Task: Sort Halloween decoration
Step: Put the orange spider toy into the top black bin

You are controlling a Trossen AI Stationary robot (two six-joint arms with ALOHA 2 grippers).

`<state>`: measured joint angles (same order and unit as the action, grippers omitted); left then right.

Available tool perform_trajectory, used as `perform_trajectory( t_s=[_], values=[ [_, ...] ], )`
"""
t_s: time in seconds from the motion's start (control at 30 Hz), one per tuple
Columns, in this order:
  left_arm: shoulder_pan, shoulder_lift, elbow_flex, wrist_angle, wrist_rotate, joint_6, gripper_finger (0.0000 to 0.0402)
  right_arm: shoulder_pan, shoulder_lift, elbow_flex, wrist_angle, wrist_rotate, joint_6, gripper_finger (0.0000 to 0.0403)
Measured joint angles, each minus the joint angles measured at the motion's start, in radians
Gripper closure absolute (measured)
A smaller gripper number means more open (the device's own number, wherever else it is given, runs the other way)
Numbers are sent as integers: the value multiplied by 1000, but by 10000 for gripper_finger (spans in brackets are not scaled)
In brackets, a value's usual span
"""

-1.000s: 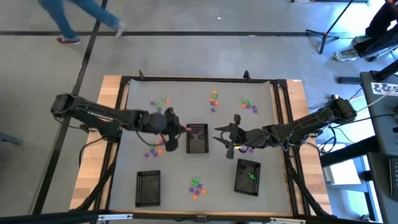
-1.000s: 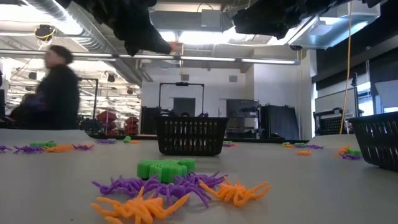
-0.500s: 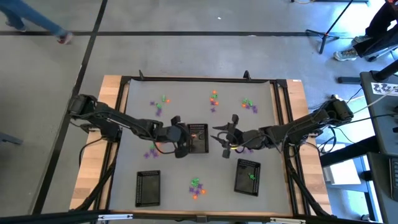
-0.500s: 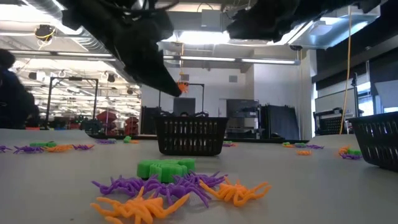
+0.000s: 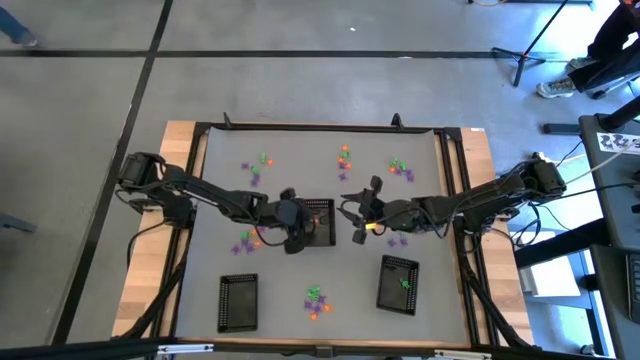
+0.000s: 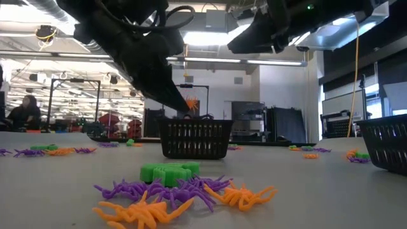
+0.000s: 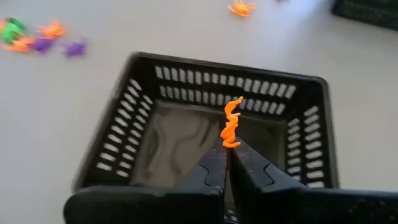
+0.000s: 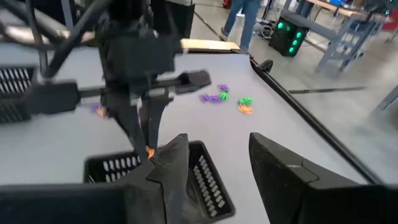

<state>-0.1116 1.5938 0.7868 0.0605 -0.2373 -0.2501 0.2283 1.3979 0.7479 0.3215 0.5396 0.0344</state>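
Grey concrete floor (image 5: pixel 300 90), bright ceiling lights (image 6: pixel 210 38), seated person (image 6: pixel 25 111) far off

My left arm reached in from the table's left edge toward the centre. My left gripper (image 7: pixel 227 163) pointed downward with fingers pinched together. My right arm extended from the right edge toward the centre. My right gripper (image 8: pixel 214 165) hung above the table, fingers (image 8: pixel 283 168) parted, holding nothing.

The left end effector (image 7: pixel 227 155) has carried its orange trinket (image 7: pixel 231 122) rightward, over the middle black tray (image 7: pixel 124 93).
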Motion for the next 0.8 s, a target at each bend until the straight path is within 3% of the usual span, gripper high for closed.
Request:
perform_trajectory(
  t_s=[0.13,0.33,0.5,0.67,0.8],
  values=[
    [0,1,0,4,12,-5,401,0,0,0,-5,-1,90,236],
    [7,1,0,15,-23,-10,394,0,0,0,-10,-6,101,236],
    [-1,1,0,14,-28,-7,336,0,14,0,-11,-45,94,236],
    [-6,1,0,14,-108,2,273,0,27,0,-15,-36,85,236],
    [-2,-12,0,-4,-182,51,255,0,27,0,-11,-35,63,236]
  ],
)
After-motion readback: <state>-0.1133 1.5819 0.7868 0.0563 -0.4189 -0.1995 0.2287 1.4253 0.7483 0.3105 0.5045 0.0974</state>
